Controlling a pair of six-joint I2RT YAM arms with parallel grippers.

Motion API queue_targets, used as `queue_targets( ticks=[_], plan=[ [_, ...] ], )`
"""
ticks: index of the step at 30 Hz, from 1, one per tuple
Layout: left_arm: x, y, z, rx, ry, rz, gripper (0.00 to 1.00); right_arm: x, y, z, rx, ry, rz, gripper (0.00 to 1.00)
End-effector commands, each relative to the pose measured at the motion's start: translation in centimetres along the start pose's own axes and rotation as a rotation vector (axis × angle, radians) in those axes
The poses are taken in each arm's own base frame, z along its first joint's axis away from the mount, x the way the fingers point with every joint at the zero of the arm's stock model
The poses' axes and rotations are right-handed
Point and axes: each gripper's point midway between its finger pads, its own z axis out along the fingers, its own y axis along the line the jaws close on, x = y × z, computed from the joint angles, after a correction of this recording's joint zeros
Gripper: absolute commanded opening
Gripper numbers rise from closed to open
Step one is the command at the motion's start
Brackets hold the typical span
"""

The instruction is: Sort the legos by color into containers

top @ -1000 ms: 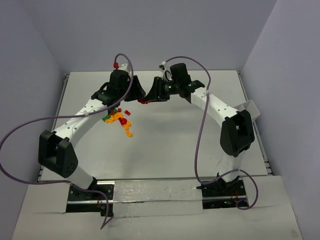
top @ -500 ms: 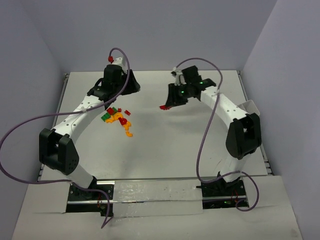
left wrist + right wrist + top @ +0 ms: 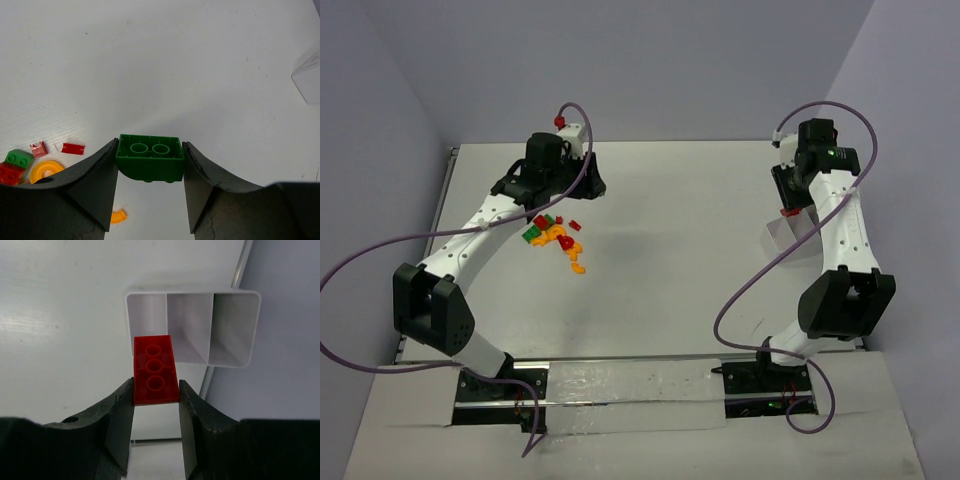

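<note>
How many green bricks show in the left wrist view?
2: one large green brick clamped in the left gripper, and one small green brick at the left edge beside a red piece. The gripper may hide others.

No legible text, labels, brands, numbers or signs anywhere in view.

L arm [image 3: 460,250], R arm [image 3: 845,230]: white links, black joint housings, big black elbow blocks [image 3: 432,315]. Purple cable [image 3: 365,252] loops off each arm, lower left & lower right of top view; red cap [image 3: 559,120] at L wrist end. Green LED [image 3: 833,153] on R wrist, upper right. Black bases [image 3: 490,385] at bottom edge. L pincer [image 3: 150,150], R pincer [image 3: 156,390]: matte black wedge fingers, rough texture.
</note>
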Motion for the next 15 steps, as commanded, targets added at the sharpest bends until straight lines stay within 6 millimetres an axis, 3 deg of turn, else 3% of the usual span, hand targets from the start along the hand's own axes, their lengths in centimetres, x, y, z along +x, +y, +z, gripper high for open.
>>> queue_targets(
  ticks=[1, 6, 15],
  plan=[
    [-1.9, -1.2, -0.8, 0.045, -0.032, 0.039, 0.0, 2.8, -2.4, -0.6, 0.091, 0.12, -0.087, 0.0],
    [-1.5, -1.3, -0.9, 0.053, -0.024, 0.042, 0.0, 3.2, -3.8, 1.0, 0.116, 0.185, -0.068, 0.0],
    [-1.3, -1.3, -0.8, 0.064, 0.005, 0.061, 0.01, 3.0, -4.5, 3.8, 0.131, 0.234, -0.062, 0.0]
  ],
)
